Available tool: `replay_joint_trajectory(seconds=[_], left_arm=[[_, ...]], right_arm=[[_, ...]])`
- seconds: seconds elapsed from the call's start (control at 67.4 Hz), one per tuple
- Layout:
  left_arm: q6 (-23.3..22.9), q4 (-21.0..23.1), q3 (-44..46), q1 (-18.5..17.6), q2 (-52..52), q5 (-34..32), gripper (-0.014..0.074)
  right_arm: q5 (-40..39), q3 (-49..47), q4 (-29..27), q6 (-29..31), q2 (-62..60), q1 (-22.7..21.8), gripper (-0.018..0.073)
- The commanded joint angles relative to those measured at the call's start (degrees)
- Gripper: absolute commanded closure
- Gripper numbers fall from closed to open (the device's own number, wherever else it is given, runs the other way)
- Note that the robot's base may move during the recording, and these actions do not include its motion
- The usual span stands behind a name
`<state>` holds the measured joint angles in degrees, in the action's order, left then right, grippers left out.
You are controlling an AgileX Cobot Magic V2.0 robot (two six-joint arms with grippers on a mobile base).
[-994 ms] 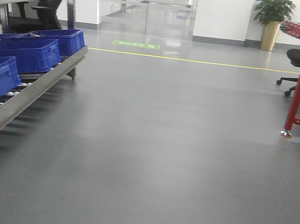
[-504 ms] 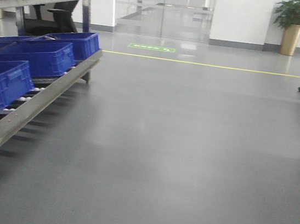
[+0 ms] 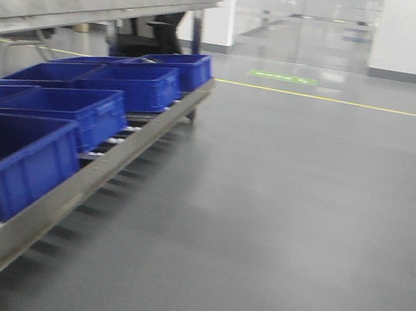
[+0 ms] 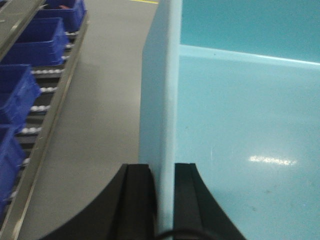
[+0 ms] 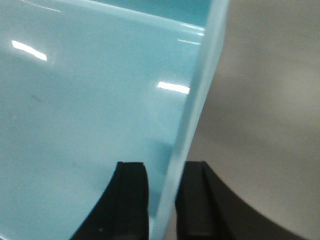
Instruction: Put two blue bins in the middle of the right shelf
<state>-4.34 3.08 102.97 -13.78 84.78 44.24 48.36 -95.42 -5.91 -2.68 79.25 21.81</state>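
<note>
A pale blue bin (image 4: pixel 240 110) fills both wrist views, held off the grey floor. My left gripper (image 4: pixel 162 167) is shut on the bin's left wall, one black finger outside it and one inside. On the bin's right wall (image 5: pixel 197 100) my right gripper (image 5: pixel 165 167) is shut the same way. Only one pale bin (image 5: pixel 90 110) shows; I cannot tell whether a second is nested in it. A steel rack tier with a broad metal rail (image 3: pixel 98 3) stands at the left of the front view; whether it is the right shelf middle I cannot tell.
Royal-blue crates (image 3: pixel 15 161) sit in a row on the rack's low roller tier (image 3: pixel 97 179), also seen left of the bin as crates (image 4: pixel 35 42). Grey floor (image 3: pixel 300 214) stretches to a yellow line (image 3: pixel 338 102) and glass doors (image 3: pixel 310 23).
The front view has swung left: the rack with blue crates has slid right and grown larger, while the red frame, chair and potted plant have left the view.
</note>
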Motion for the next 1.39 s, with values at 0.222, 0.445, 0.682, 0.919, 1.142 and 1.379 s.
replay_joint_trajectory(seconds=[0.222, 0.445, 0.682, 0.919, 1.142, 1.379], left_arm=[[-0.76, 0.32, 0.67, -0.09, 0.26, -3.78, 0.0708], [-0.76, 0.32, 0.67, -0.09, 0.26, -3.78, 0.0708], [-0.76, 0.32, 0.67, -0.09, 0.26, -3.78, 0.0708], [-0.76, 0.32, 0.67, -0.09, 0.26, -3.78, 0.0708], [-0.76, 0.32, 0.67, -0.09, 0.26, -3.78, 0.0708], [-0.76, 0.32, 0.67, -0.09, 0.26, -3.78, 0.0708]], right_arm=[[-1.3, -0.58, -0.32, 2.14, -0.46, 0.01, 0.0712], [-1.3, -0.58, -0.32, 2.14, -0.46, 0.01, 0.0712], [-1.3, -0.58, -0.32, 2.14, -0.46, 0.01, 0.0712], [-1.3, -0.58, -0.32, 2.14, -0.46, 0.01, 0.0712], [-1.3, -0.58, -0.32, 2.14, -0.46, 0.01, 0.0712], [-1.3, -0.58, -0.32, 2.14, -0.46, 0.01, 0.0712]])
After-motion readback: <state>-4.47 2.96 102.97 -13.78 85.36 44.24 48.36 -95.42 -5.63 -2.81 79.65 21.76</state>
